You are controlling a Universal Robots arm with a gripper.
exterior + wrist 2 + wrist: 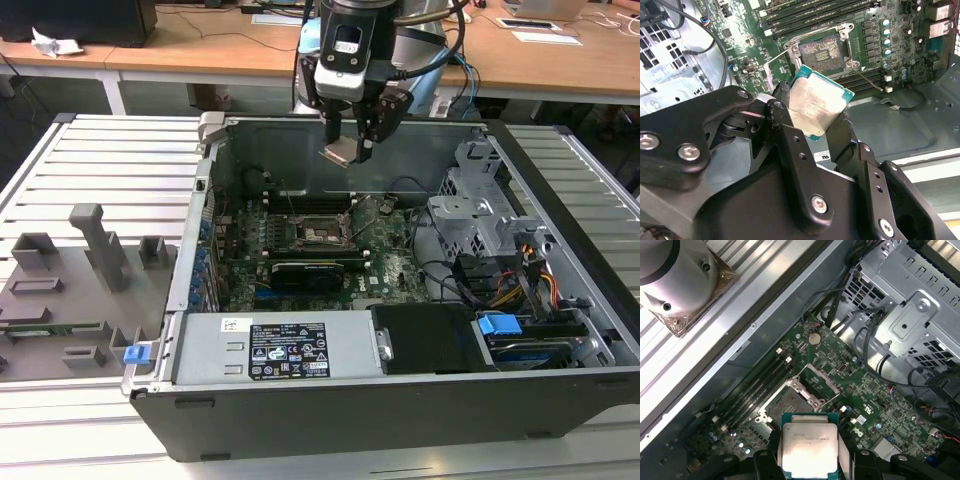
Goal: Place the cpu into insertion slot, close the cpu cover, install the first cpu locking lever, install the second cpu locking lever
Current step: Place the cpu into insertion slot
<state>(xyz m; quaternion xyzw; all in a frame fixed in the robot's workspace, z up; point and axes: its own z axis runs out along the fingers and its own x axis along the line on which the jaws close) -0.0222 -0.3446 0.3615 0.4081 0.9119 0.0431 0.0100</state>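
My gripper (347, 145) hangs above the open computer case, shut on the cpu (338, 153), a small square chip with a dull silver face held tilted. In both wrist views the cpu (820, 102) (809, 447) sits between the black fingers (782, 117). The insertion slot (322, 232) (822, 50) (785, 405) lies below on the green motherboard, dark-centred and uncovered. The cpu cover (817, 382) (776, 70) stands raised at one side of the socket. Thin wire locking levers (867, 80) stick out beside the socket.
A black graphics card (315, 270) lies just in front of the socket, and long memory slots (757, 387) run beside it. A power supply (270, 345), drive cage (480, 210) and cables (450, 275) crowd the case. A grey fixture tray (70, 290) sits at the exterior view's left.
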